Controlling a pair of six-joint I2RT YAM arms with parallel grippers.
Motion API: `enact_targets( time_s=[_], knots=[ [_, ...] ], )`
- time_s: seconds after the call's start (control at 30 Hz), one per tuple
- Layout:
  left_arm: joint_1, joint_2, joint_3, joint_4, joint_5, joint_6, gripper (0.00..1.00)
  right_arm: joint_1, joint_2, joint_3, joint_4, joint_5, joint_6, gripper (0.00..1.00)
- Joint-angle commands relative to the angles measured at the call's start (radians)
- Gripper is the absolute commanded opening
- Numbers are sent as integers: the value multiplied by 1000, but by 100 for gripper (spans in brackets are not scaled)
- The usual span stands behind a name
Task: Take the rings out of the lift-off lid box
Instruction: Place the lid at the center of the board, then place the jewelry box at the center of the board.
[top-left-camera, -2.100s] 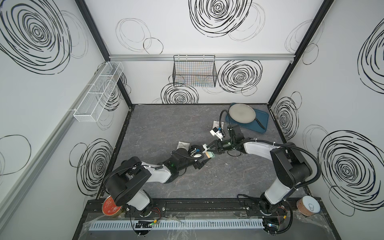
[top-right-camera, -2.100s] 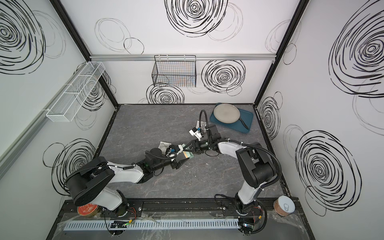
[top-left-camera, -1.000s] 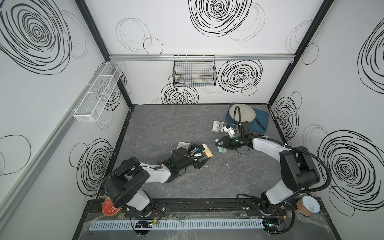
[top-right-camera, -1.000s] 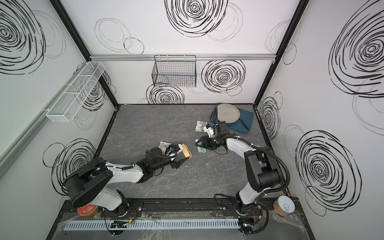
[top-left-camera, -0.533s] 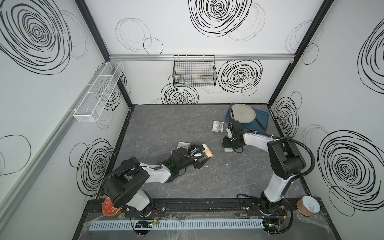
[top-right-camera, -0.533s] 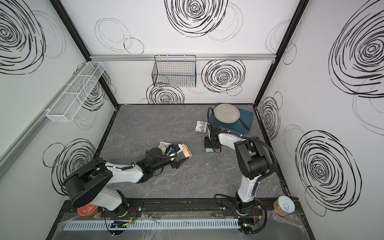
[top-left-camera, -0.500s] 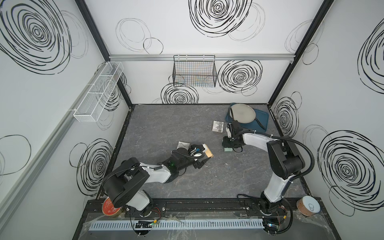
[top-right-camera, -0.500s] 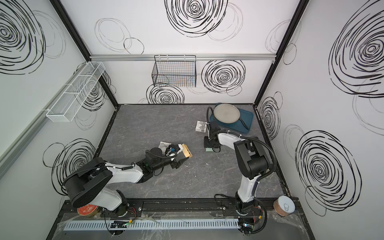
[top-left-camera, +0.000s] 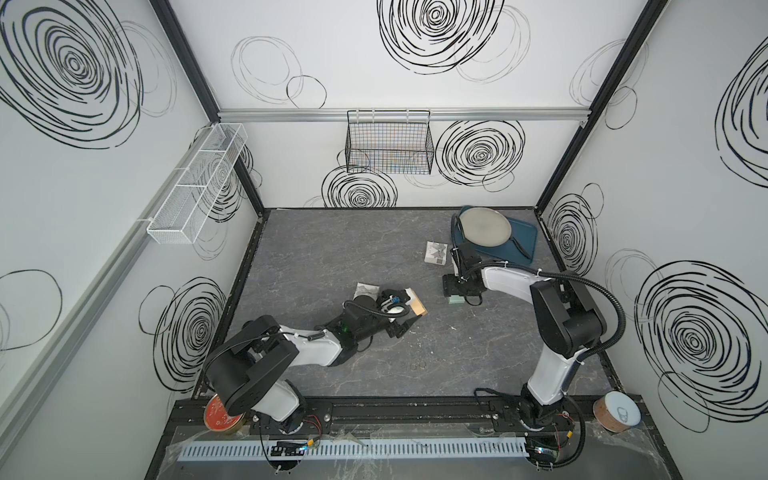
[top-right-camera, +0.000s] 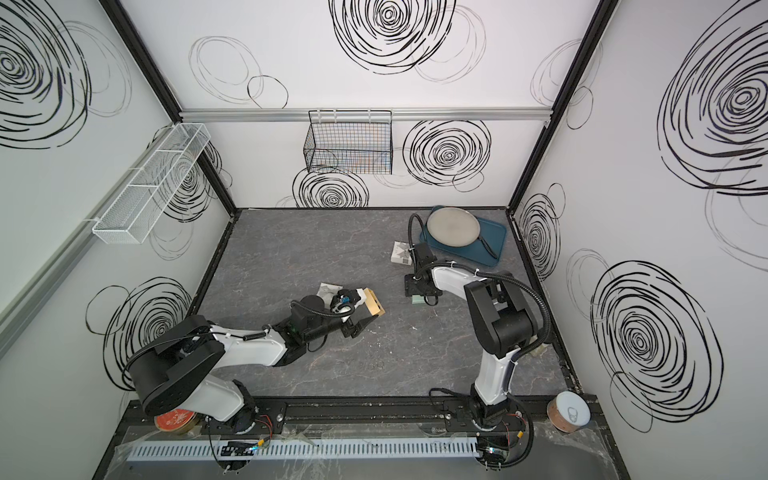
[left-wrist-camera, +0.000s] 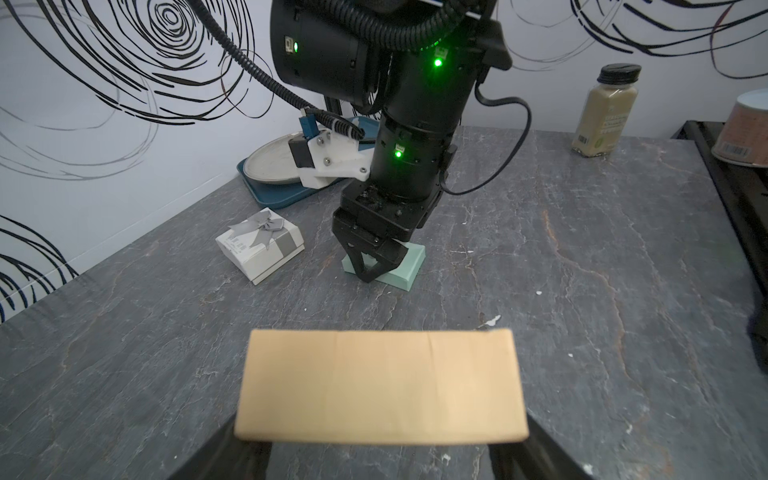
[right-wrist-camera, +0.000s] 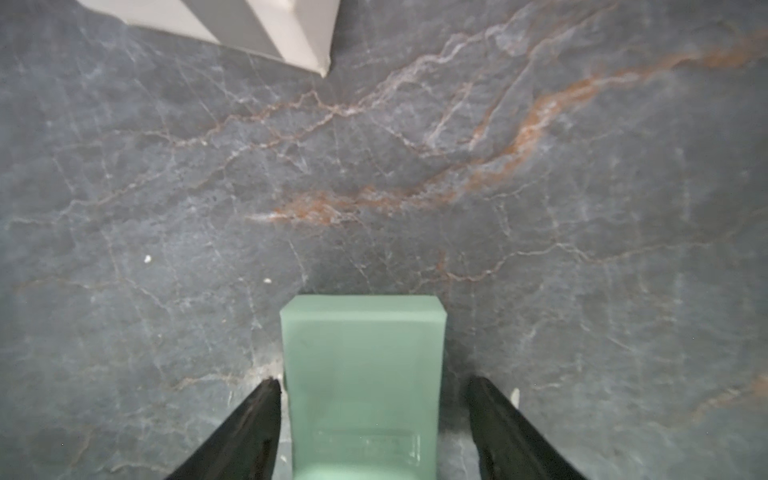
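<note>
The tan box (left-wrist-camera: 380, 382) is clamped at its two ends by the left gripper (left-wrist-camera: 380, 440). It appears to be held clear of the grey table (left-wrist-camera: 582, 291), with its long axis spanning the gap between the fingers. A few tiny loops, taken to be rings (top-left-camera: 419, 365), are made out on the table on the robot-base side of the tan box (too small to be counted or told apart by colour). The inside of the tan box is turned away from every view, so whether others are left in it cannot be told. To the right of the tan box, the mint-green lid (right-wrist-camera: 361, 332) is laid flat. The right gripper (right-wrist-camera: 374, 382) is poised over it with jaws parted to either flank, and nothing is gripped. The loose rings are judged nearer the left arm than the right. Any further emptying is judged to turn on the tan box's open face being tipped down toward them.
</note>
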Motion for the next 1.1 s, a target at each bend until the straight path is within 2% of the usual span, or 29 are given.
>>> enact_targets(
  time_s=[0.0, 0.1, 0.17, 0.33, 0.4, 0.47, 0.63, 0.77, 1.07],
  knots=[
    [-3, -27, 10, 22, 1, 16, 78, -8, -81, 42, -112, -15, -21, 82],
    [-4, -29, 12, 18, 3, 15, 78, -13, -178, 47, -138, -122, -66, 100],
    [-3, -27, 14, 17, 5, 17, 78, -30, -239, 40, -135, -254, -93, 100],
    [-7, -21, 22, 17, 10, 15, 78, -51, -350, -40, -23, -726, -150, 100],
    [-9, -19, 23, 16, 8, 14, 78, -22, -380, -72, 45, -814, -150, 97],
    [-10, -19, 24, 13, 7, 15, 78, 23, -396, -85, 80, -835, -150, 86],
    [-13, -30, 24, -3, 5, 16, 78, 97, -372, -71, 109, -855, -143, 51],
    [-14, -40, 25, -15, -2, 20, 78, 109, -340, -70, 123, -874, -130, 44],
    [-16, -47, 24, -25, -9, 25, 78, 125, -327, -96, 147, -900, -110, 40]
  ],
)
